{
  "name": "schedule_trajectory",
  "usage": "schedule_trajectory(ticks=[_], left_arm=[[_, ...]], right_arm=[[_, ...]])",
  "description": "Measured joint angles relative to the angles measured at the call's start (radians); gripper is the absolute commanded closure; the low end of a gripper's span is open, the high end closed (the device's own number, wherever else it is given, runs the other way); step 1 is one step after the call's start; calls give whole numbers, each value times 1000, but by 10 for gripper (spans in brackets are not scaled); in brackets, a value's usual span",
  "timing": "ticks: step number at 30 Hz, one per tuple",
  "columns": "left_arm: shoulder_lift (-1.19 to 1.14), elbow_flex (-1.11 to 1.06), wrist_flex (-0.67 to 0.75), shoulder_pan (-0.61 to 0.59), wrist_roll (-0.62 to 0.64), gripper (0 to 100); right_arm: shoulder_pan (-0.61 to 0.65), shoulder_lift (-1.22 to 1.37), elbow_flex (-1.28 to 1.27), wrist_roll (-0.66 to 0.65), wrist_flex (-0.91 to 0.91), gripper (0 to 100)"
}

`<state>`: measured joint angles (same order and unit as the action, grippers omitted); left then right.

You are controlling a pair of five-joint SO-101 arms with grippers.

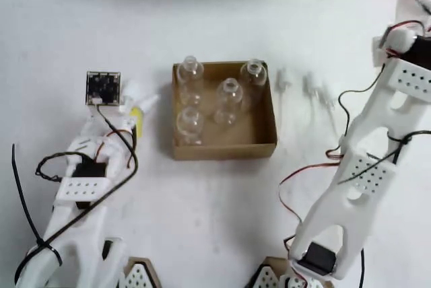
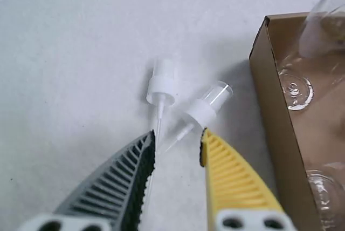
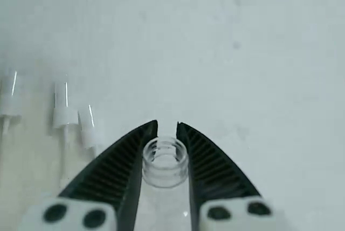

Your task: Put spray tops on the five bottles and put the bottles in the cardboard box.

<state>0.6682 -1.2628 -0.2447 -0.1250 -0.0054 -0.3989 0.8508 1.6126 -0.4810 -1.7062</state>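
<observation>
Cardboard box (image 1: pixel 225 149) holds 4 bottles (image 1: pixel 229 94); L gripper (image 2: pixel 178 138) apart by 2 spray tops (image 2: pixel 160 84) left of it; R gripper (image 3: pixel 167 129) clamped on clear bottle (image 3: pixel 165 162).

Bottle (image 3: pixel 165 162) body below the neck — faintly visible between the fingers of the right tool (image 3: pixel 167 125)

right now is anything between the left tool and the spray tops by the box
Nothing visible. The open left tool is right at the two spray tops, and their tubes reach toward its tips. The cardboard box stands off to the side.
</observation>
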Motion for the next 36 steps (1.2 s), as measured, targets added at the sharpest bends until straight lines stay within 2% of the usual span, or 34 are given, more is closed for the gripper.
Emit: schedule_trajectory(ticks=[6, 11, 17, 25, 32, 36], left_arm=[[0, 0, 0, 0, 0, 862], [0, 0, 0, 0, 0, 862], [0, 0, 0, 0, 0, 862], [0, 0, 0, 0, 0, 862], [0, 0, 0, 0, 0, 862], [0, 0, 0, 0, 0, 862]], right_arm=[[-18, -255, -201, 44, -2, 982], [-5, -519, -571, 46, -2, 982], [89, -804, -939, 101, 20, 982], [198, -1123, -1318, 311, 181, 982], [370, -1358, -1699, 336, 420, 982], [439, -1482, -1916, 336, 617, 982]])
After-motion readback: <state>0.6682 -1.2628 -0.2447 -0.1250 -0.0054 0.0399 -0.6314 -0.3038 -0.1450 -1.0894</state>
